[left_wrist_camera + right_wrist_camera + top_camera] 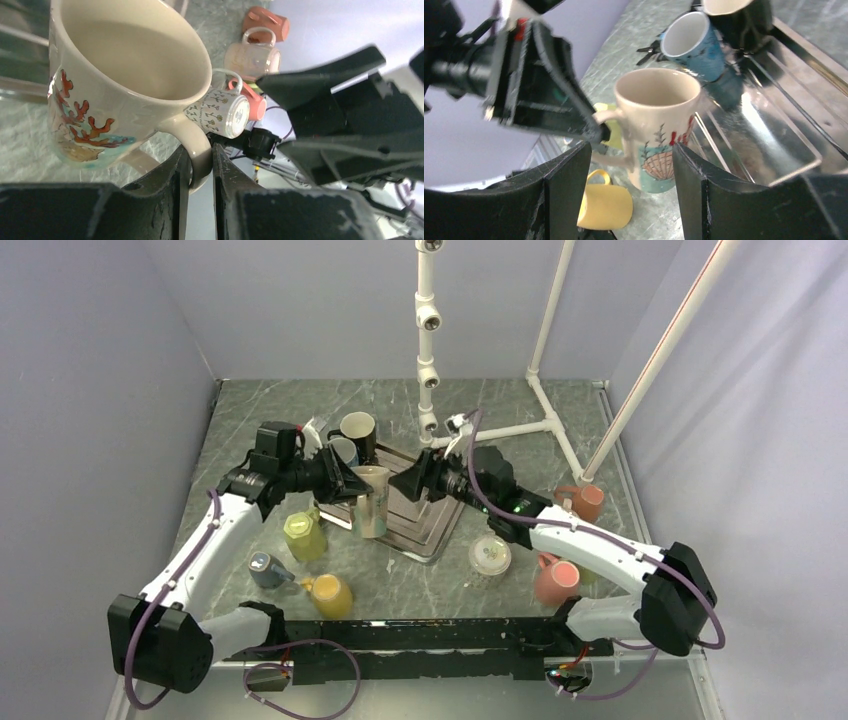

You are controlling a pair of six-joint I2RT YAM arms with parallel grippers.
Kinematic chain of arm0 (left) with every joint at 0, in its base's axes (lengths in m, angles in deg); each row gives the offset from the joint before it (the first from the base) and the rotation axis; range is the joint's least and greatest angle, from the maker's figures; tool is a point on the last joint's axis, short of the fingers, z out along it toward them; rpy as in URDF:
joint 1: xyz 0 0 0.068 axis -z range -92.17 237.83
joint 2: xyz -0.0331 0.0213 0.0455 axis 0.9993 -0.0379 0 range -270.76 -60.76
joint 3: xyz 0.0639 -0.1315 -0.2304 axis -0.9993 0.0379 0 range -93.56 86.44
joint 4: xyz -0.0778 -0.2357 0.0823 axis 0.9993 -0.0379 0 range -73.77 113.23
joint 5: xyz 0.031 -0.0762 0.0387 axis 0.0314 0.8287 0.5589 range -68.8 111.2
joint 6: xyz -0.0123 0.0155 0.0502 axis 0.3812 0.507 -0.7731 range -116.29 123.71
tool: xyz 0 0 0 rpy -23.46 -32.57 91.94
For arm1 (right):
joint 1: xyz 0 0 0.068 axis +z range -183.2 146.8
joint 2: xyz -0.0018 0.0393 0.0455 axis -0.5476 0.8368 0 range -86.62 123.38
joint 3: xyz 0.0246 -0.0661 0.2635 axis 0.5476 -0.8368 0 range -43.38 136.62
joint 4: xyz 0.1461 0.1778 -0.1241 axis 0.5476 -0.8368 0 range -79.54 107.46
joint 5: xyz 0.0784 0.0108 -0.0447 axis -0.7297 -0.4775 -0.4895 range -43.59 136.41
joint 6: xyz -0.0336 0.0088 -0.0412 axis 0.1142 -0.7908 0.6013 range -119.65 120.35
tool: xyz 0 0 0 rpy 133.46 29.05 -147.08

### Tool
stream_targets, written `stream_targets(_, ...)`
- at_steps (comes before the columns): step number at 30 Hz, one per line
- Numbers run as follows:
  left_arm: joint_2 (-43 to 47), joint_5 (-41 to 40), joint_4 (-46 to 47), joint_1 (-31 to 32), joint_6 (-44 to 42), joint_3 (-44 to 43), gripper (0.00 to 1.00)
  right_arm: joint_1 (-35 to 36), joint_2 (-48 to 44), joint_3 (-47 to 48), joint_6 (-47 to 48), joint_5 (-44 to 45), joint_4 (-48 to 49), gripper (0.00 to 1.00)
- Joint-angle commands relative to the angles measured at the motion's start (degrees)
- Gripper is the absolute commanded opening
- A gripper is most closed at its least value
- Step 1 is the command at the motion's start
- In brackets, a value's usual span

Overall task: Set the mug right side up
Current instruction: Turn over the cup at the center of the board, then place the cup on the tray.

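— Where is the mug (370, 500)?
— In the middle of the table (250, 410), at the left edge of the silver tray (430, 530). It is cream, with red coral and a shell painted on it, and it is upright with its mouth up. I cannot tell whether its base rests on anything.
— What has hold of it?
— The left tool (200, 150). Its two fingers (180, 175) are pinched narrow on the handle, which points toward the left arm.
— And the right tool (630, 147)?
— Wide, gripping nothing. In its wrist view one jaw stands on each side of the mug, apart from it.
— What lies around?
— Just beyond the mug, by the tray's far corner, are a blue mug (343, 450) and a black mug (357, 428). Near the left arm are a greenish-yellow mug (305, 536), a grey-blue mug (268, 568) and an orange-yellow mug (330, 593). Right of the tray are a white patterned mug (490, 554), a pink mug (555, 578) and a terracotta mug (583, 502).
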Motion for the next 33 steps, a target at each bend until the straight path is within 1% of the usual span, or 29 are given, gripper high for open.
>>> stream_targets(1, -0.6, 6.6, 11.2, 2.6, -8.3, -4.5, 0.03, -2.9, 1.1, 9.4, -6.7, 5.4, -16.2, 0.64)
stream_targets(2, -1.0, 6.7, 12.6, 3.4, -9.8, -4.2, 0.03, -3.5, 2.2, 11.8, -6.7, 4.9, -19.7, 0.64)
stream_targets(5, -2.8, 7.0, 16.3, 5.6, -14.6, -4.0, 0.03, -4.9, 4.9, 15.1, -6.3, 3.8, -25.7, 0.64)
stream_targets(10, -3.9, 7.2, 21.3, 9.2, -23.0, -3.3, 0.03, -7.6, 6.4, 16.2, -6.8, 3.8, -31.1, 0.64)
stream_targets(15, -5.1, 8.7, 27.1, 10.9, -27.8, -0.6, 0.03, -9.7, 7.5, 16.5, -5.6, 3.5, -35.6, 0.64)
stream_targets(18, -6.0, 11.6, 34.2, 11.2, -27.9, 2.9, 0.03, -10.7, 7.5, 15.3, -5.6, 2.3, -36.0, 0.64)
stream_targets(20, -5.8, 12.1, 39.7, 11.5, -28.1, 5.7, 0.03, -11.6, 7.1, 13.9, -5.9, 0.8, -35.1, 0.64)
stream_targets(23, -5.5, 14.2, 46.1, 11.5, -29.9, 8.9, 0.03, -13.2, 7.2, 12.7, -6.5, -1.7, -34.0, 0.63)
stream_targets(29, -4.1, 17.2, 58.0, 11.5, -32.5, 14.3, 0.03, -15.0, 11.2, 12.7, -6.1, -7.7, -33.6, 0.55)
stream_targets(33, -3.1, 16.0, 65.4, 11.5, -33.7, 19.8, 0.03, -15.0, 13.1, 13.0, -4.6, -9.0, -32.7, 0.53)
